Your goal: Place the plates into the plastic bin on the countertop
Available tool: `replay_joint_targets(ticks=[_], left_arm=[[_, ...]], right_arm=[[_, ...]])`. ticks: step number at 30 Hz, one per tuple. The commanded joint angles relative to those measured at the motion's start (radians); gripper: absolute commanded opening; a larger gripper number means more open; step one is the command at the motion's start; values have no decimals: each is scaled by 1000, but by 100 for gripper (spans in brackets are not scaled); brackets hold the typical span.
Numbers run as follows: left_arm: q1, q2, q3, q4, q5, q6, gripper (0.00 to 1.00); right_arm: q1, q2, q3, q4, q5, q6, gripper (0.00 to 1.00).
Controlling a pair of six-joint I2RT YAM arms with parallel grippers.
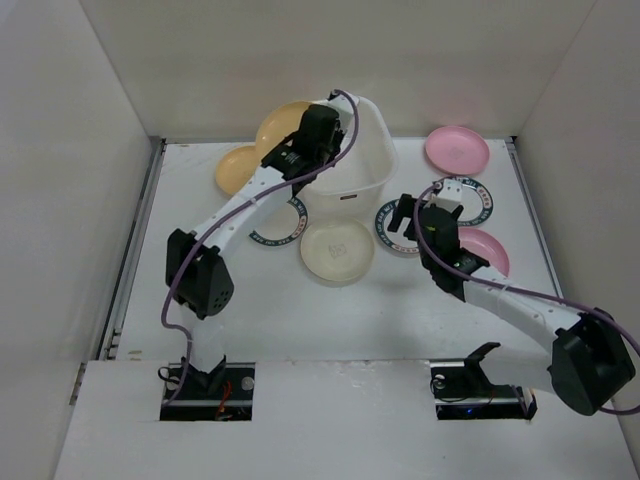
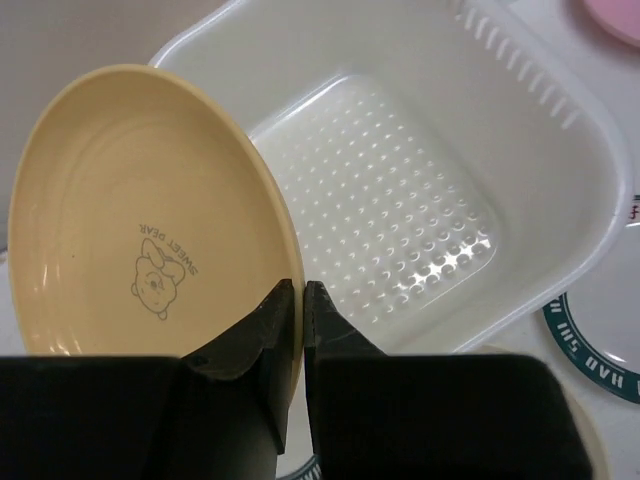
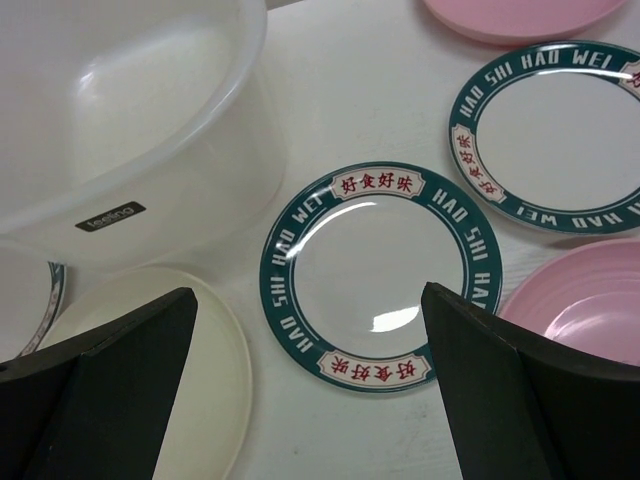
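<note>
While the left gripper (image 2: 302,290) pinches the rim of a yellow-orange plate (image 2: 130,220), holding it tilted at the left edge of the plastic bin (image 2: 560,150) — whose floor shows bare — the step in hand looks like the first drop. Next, I judge, the plate must travel further over the opening before those fingers part, lest it catch the rim. The right gripper (image 3: 308,295) hangs spread wide above a teal-rimmed plate (image 3: 385,260) lying on the countertop (image 3: 340,100) beside the bin.

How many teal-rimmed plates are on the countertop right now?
3 teal-rimmed plates: one left of the bin, partly under the left arm; one just right of the bin; one farther right. The arms may hide more.
</note>
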Motion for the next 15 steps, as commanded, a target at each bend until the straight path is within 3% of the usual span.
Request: replay_joint_targets(ticks=[1,11,15], left_arm=[[-6,67,153,-43,138,172,4],[23,330,355,-15,444,375,6],[52,440,441,-20,495,420,7]], right_arm=[[20,22,-7,-7,-3,37,100],[50,57,-23,-10,-89,103,100],[52,94,-22,-9,-116,107,100]])
